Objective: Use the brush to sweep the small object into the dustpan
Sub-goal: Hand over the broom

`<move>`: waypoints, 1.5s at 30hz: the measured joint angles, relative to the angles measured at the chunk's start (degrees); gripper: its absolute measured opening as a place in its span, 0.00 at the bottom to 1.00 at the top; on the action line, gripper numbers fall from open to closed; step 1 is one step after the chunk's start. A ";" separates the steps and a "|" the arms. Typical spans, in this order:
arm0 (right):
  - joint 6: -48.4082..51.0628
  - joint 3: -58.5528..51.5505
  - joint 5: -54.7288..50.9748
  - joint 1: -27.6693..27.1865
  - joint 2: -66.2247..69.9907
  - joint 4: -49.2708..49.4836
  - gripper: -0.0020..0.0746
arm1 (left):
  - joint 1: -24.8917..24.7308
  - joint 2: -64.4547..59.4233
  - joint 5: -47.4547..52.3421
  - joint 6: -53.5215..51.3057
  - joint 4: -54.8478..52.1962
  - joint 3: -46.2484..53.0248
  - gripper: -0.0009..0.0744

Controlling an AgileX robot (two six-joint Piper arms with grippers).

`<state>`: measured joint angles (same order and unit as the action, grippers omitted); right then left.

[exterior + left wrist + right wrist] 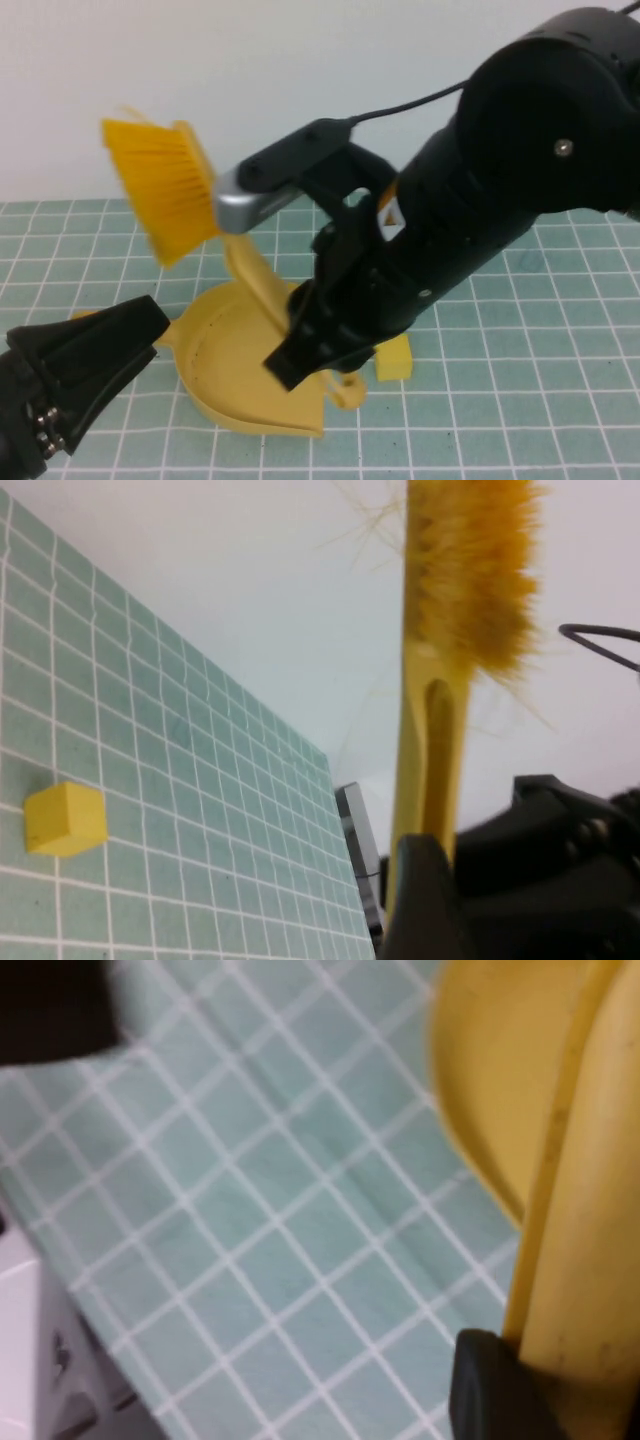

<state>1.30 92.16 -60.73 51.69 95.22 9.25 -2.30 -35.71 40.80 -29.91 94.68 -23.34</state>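
Nearest, at the near left corner of the tabletop (520,400), the left hand (148,322) reaches in high, its black tip appearing just beside the left rim of the dustpan (225,375). I cannot tell whether its fingers are spread or pressed together, nor whether they touch the pan. The yellow dustpan lies flat on the green grid mat at the middle of the near tabletop. Just right of it and a little apart sits the cube (394,360), a small yellow block resting on the mat, outside the pan. The left wrist view also shows the cube (65,818) alone on the grid squares. Over the pan's right side hangs the right hand (300,352), tilted down from the bulky black arm that fills the right of the high view. It is pinching the handle of the brush (165,185). In the right wrist view, a black finger (490,1390) presses against the yellow handle (585,1210), with the curved pan wall (490,1070) and the mat beyond. From that grip the handle rises up and leftward, so the brush is lifted clear of the tabletop. Its orange-yellow bristles are held high over the far left of the mat, against the pale wall. The left wrist view shows the brush (465,570) standing nearly upright, bristles uppermost.
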 joint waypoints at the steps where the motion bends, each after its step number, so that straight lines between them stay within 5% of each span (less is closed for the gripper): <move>1: 0.00 0.80 -0.10 0.93 0.25 0.14 0.27 | 0.00 0.00 -0.23 -0.72 0.09 0.00 0.57; 38: -1.30 2.92 -0.43 4.65 5.19 6.64 0.27 | 0.00 -16.67 4.29 -16.35 10.60 -3.90 0.57; 45: -1.30 3.05 1.40 4.65 5.52 6.78 0.27 | 0.00 -19.33 9.40 -15.99 10.60 -4.07 0.36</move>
<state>0.00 95.21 -59.33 56.34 100.74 16.02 -2.30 -55.04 50.21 -45.90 105.28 -27.41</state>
